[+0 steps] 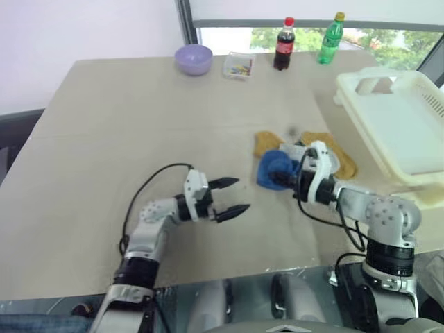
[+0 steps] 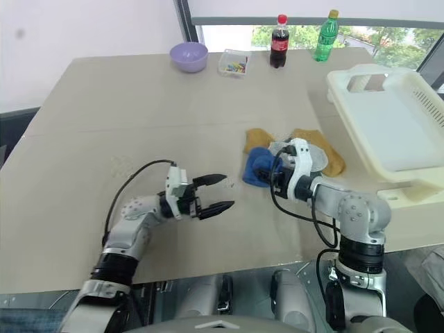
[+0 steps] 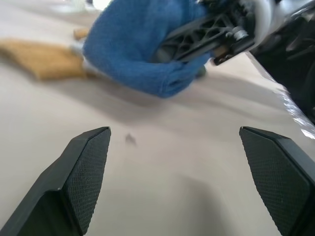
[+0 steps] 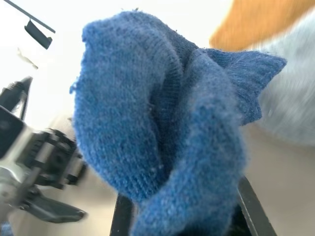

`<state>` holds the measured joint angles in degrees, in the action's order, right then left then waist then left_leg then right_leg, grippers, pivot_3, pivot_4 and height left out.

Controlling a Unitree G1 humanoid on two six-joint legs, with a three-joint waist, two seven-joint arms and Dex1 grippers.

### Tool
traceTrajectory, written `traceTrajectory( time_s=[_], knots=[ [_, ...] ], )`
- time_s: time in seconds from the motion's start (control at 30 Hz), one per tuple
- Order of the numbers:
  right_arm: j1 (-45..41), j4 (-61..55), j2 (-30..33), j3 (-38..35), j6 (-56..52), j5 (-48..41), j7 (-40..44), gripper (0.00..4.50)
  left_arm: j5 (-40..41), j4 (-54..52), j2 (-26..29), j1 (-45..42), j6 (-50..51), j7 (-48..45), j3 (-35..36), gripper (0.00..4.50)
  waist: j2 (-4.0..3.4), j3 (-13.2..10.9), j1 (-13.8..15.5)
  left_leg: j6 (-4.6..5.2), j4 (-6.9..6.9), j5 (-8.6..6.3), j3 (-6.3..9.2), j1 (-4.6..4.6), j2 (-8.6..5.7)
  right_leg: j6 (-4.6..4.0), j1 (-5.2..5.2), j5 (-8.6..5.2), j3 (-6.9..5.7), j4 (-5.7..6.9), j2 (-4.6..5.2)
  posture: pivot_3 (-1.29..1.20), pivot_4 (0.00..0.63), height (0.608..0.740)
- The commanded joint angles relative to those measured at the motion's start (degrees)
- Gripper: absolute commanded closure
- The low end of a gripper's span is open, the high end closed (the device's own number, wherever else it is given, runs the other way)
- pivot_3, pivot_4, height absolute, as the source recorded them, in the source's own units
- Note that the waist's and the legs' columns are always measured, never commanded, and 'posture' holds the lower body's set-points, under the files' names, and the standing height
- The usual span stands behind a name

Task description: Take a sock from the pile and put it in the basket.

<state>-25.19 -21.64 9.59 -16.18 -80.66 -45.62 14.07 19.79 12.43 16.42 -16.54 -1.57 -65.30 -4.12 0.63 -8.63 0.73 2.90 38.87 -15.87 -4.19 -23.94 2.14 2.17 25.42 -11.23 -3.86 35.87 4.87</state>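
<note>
My right gripper [image 1: 283, 179] is shut on a blue sock [image 1: 275, 168], bunched up and lifted at the left end of the pile [image 1: 326, 156] of mustard-yellow and pale grey socks. The right wrist view has the blue sock [image 4: 167, 128] close up, with a mustard sock [image 4: 261, 19] and a grey sock [image 4: 295, 98] behind it. To the right stands the cream-white basket [image 1: 409, 166], tilted at the table's edge. My left gripper [image 1: 234, 196] is open, level above the table, pointing at the sock from the left with a gap between them; its pads [image 3: 88, 167] frame bare table, with the blue sock [image 3: 142, 54] beyond them.
Along the table's far edge stand a lilac bowl [image 1: 193, 59], a small clear box [image 1: 238, 65], a cola bottle [image 1: 284, 44] and a green bottle [image 1: 331, 39]. The beige table [image 1: 139, 125] stretches bare to the left and middle.
</note>
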Motion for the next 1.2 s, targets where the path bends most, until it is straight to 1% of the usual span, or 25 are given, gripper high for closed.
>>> traceTrajectory(
  time_s=[0.03, 0.1, 0.17, 0.23, 0.33, 0.47, 0.53, 0.6, 0.7, 0.83, 0.87, 0.9, 0.93, 0.97, 1.03, 1.1, 1.13, 1.2],
  knots=[
    [-3.45, -7.28, 0.95, -8.04, -5.34, -4.37, -3.44, 4.40, -1.98, 0.65, -6.40, -4.20, -4.84, 4.77, -2.51, 0.00, -0.01, -0.06, 0.29, 0.02, 0.01, -0.01, 0.02, -0.01, -0.02, 0.00, -0.01, 0.00, -0.01, 0.00, 0.01, 0.00, 0.150, 0.740],
    [-5.04, -8.50, 1.66, -11.35, -7.78, -5.44, -4.41, 4.40, -2.85, 2.44, -8.85, -6.17, -6.18, 6.70, -2.71, 0.00, 0.01, -0.06, 0.11, 0.04, 0.14, -0.02, 0.04, -0.04, -0.04, 0.04, -0.04, 0.01, -0.02, 0.00, 0.03, 0.00, 0.150, 0.740],
    [-7.24, -9.24, 4.64, -16.16, -10.00, -6.30, -4.57, 4.40, -4.32, 5.38, -11.22, -9.22, -7.76, 9.15, -3.30, 0.00, -0.01, -0.08, 0.06, 0.06, 0.23, -0.03, 0.07, 0.03, -0.02, 0.05, -0.15, 0.01, -0.03, 0.02, 0.00, 0.00, 0.150, 0.740],
    [-9.20, -9.05, 9.40, -19.94, -11.42, -6.24, -4.31, 4.40, -4.54, 6.82, -12.64, -11.37, -7.49, 10.36, -3.52, 0.00, 0.00, -0.09, 0.08, 0.07, 0.28, -0.03, 0.10, 0.03, -0.02, 0.07, -0.16, 0.02, -0.05, 0.03, -0.02, 0.00, 0.150, 0.740],
    [-12.36, -6.12, 16.70, -25.45, -11.78, -5.96, -3.52, 4.40, -3.84, 6.79, -13.65, -12.82, -6.82, 9.80, -4.01, 0.00, -0.01, -0.09, 0.02, 0.07, 0.30, -0.03, 0.11, 0.03, -0.02, 0.06, -0.17, 0.02, -0.04, 0.04, -0.04, 0.00, 0.150, 0.740],
    [-13.46, -0.38, 25.58, -28.46, -7.67, -3.02, -2.58, 4.40, -4.89, 7.59, -13.97, -14.93, -7.40, 9.94, -4.82, 0.00, -0.01, -0.10, 0.07, 0.08, 0.27, -0.04, 0.08, 0.02, -0.01, 0.05, -0.16, 0.02, 0.00, 0.00, -0.08, 0.00, 0.150, 0.740],
    [-13.80, 5.38, 28.88, -30.41, -3.45, -0.49, -2.76, 4.40, -5.56, 7.65, -13.93, -16.23, -7.53, 10.00, -5.50, 0.00, 0.00, -0.10, 0.07, 0.10, 0.28, -0.05, 0.07, 0.02, -0.02, 0.06, -0.18, 0.02, 0.00, -0.02, -0.08, 0.00, 0.150, 0.740],
    [-14.71, 14.14, 31.32, -32.82, 1.86, 2.82, -4.08, 4.40, -5.72, 7.50, -14.21, -17.51, -7.00, 10.86, -5.63, 0.00, 0.02, -0.11, 0.12, 0.11, 0.30, -0.06, 0.04, 0.02, -0.04, 0.06, -0.19, 0.02, 0.04, -0.02, -0.07, 0.00, 0.150, 0.740],
    [-15.96, 25.69, 33.65, -34.51, 8.35, 6.26, -5.31, 4.40, -7.86, 7.95, -13.60, -18.24, -8.45, 11.31, -7.03, 0.00, 0.01, -0.11, 0.09, 0.13, 0.34, -0.06, -0.03, 0.07, -0.06, 0.10, -0.22, 0.04, 0.09, -0.01, -0.05, 0.00, 0.150, 0.740],
    [-18.37, 43.23, 36.48, -36.19, 17.77, 9.70, -6.78, 4.40, -8.25, 7.82, -13.71, -17.94, -8.31, 11.45, -7.62, 0.00, -0.02, -0.11, -0.07, 0.13, 0.32, -0.06, -0.14, 0.12, -0.04, 0.10, -0.20, 0.04, 0.18, 0.00, -0.09, 0.00, 0.150, 0.740],
    [-18.48, 46.89, 37.07, -35.18, 20.20, 10.82, -6.35, 3.90, -8.88, 7.98, -13.35, -17.86, -8.90, 11.38, -8.02, 0.00, -0.03, -0.10, -0.09, 0.13, 0.33, -0.06, -0.16, 0.14, -0.01, 0.10, -0.20, 0.04, 0.20, 0.00, -0.14, 0.00, 0.150, 0.740],
    [-18.82, 50.03, 37.44, -34.33, 21.93, 11.42, -5.77, 3.28, -9.02, 8.02, -13.21, -17.77, -9.09, 11.45, -8.06, 0.00, -0.03, -0.10, -0.09, 0.13, 0.32, -0.06, -0.20, 0.15, -0.01, 0.10, -0.20, 0.04, 0.21, 0.01, -0.15, 0.00, 0.150, 0.740],
    [-19.38, 52.67, 37.63, -33.89, 23.15, 11.58, -5.45, 2.95, -8.78, 7.93, -13.23, -17.69, -8.94, 11.63, -7.85, 0.00, -0.03, -0.11, -0.10, 0.13, 0.32, -0.06, -0.21, 0.15, 0.00, 0.10, -0.20, 0.04, 0.21, 0.01, -0.16, 0.00, 0.150, 0.740],
    [-19.97, 54.84, 37.74, -33.32, 24.14, 11.80, -5.11, 2.49, -8.61, 7.89, -13.29, -17.74, -8.76, 11.82, -7.66, 0.00, -0.03, -0.11, -0.12, 0.13, 0.32, -0.06, -0.26, 0.15, 0.01, 0.10, -0.20, 0.04, 0.22, 0.01, -0.17, 0.00, 0.150, 0.740],
    [-21.01, 57.47, 37.52, -31.58, 25.35, 12.04, -3.91, 1.53, -8.73, 7.86, -13.19, -17.85, -8.83, 12.07, -7.56, 0.00, -0.08, -0.12, -0.25, 0.13, 0.32, -0.06, -0.27, 0.17, 0.01, 0.10, -0.19, 0.04, 0.28, 0.01, -0.18, 0.00, 0.150, 0.740],
    [-21.91, 58.67, 36.99, -30.09, 25.66, 11.87, -3.14, 0.46, -8.75, 7.88, -13.17, -17.85, -8.89, 12.19, -7.54, 0.00, -0.09, -0.12, -0.39, 0.13, 0.32, -0.06, -0.27, 0.19, 0.01, 0.12, -0.19, 0.06, 0.35, 0.01, -0.17, 0.00, 0.150, 0.740],
    [-22.22, 58.99, 36.82, -29.61, 25.70, 11.75, -2.95, 0.01, -8.75, 7.88, -13.17, -17.84, -8.89, 12.22, -7.55, 0.00, -0.09, -0.12, -0.35, 0.13, 0.33, -0.06, -0.28, 0.19, 0.01, 0.14, -0.19, 0.07, 0.36, 0.01, -0.17, 0.00, 0.150, 0.740],
    [-22.16, 57.71, 36.33, -28.19, 25.38, 11.75, -2.83, 0.01, -9.01, 7.91, -13.05, -17.87, -9.11, 12.17, -7.74, 0.00, -0.09, -0.12, -0.16, 0.13, 0.33, -0.06, -0.26, 0.18, 0.01, 0.15, -0.19, 0.08, 0.35, 0.01, -0.17, 0.00, 0.150, 0.740]
  ],
)
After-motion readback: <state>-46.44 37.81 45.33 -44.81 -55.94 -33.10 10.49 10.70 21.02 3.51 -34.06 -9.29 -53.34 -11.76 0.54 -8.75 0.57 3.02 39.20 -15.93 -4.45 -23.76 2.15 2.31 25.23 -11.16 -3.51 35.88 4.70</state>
